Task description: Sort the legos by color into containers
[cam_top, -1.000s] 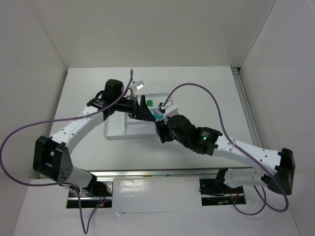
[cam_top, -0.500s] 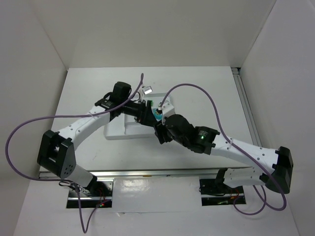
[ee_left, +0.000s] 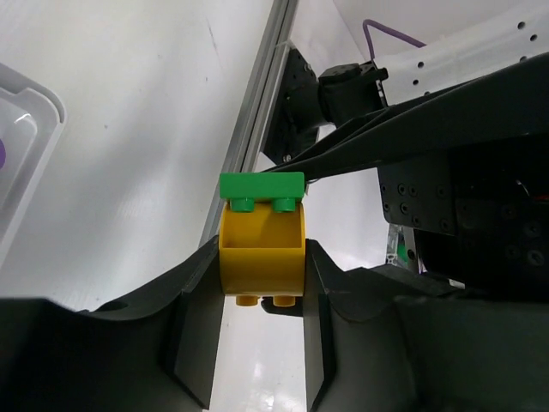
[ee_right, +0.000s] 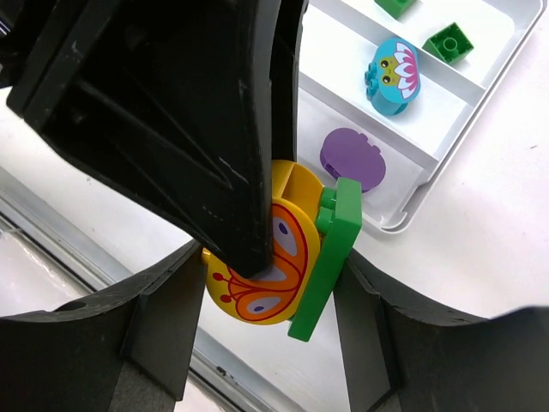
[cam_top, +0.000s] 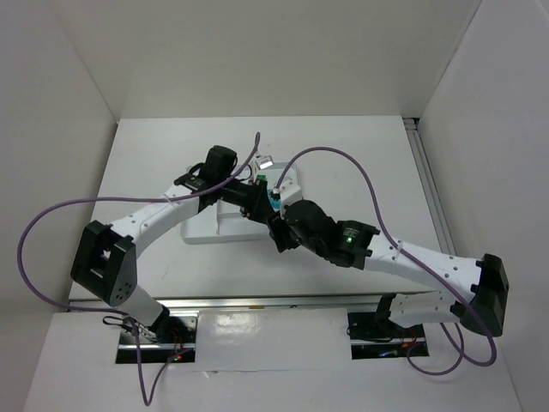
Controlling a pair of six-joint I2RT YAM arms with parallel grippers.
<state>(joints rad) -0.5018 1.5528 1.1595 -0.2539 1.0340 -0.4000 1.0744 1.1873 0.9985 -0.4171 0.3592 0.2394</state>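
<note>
White table (cam_top: 360, 154) inside a white-walled enclosure, with two arms reaching in from the near edge and meeting above its middle.

Item 1: white tray (cam_top: 202, 227), shallow and split by low dividers, lying flat mid-table and partly covered by both arms in the top view.

Item 2: orange-yellow piece (ee_right: 300, 245), with a butterfly printed on one face and a green plate (ee_left: 262, 184) fixed to one end. It is off the table and held in the air near the tray's corner. Whether it hangs over the tray or just beside it cannot be told.

Item 3: left gripper (ee_left: 262, 266), fingers pressed against two opposite sides of the orange-yellow piece.

Item 4: right gripper (ee_right: 274, 266), fingers also pinching the same piece, one at the yellow edge and one at the green plate. One black finger of the left gripper covers part of the butterfly face in the right wrist view.

Item 5: purple oval (ee_right: 353, 157), flat in the tray's corner compartment.

Item 6: cyan-and-pink round piece (ee_right: 393, 75), in the next compartment, one divider away from the purple oval.

Item 7: green cube (ee_right: 449, 41), beyond a further divider.

Item 8: second green cube (ee_right: 396, 5), cut off by the frame edge. Its compartment cannot be told.

Item 9: purple cables (cam_top: 343, 159), looping above each arm.
</note>
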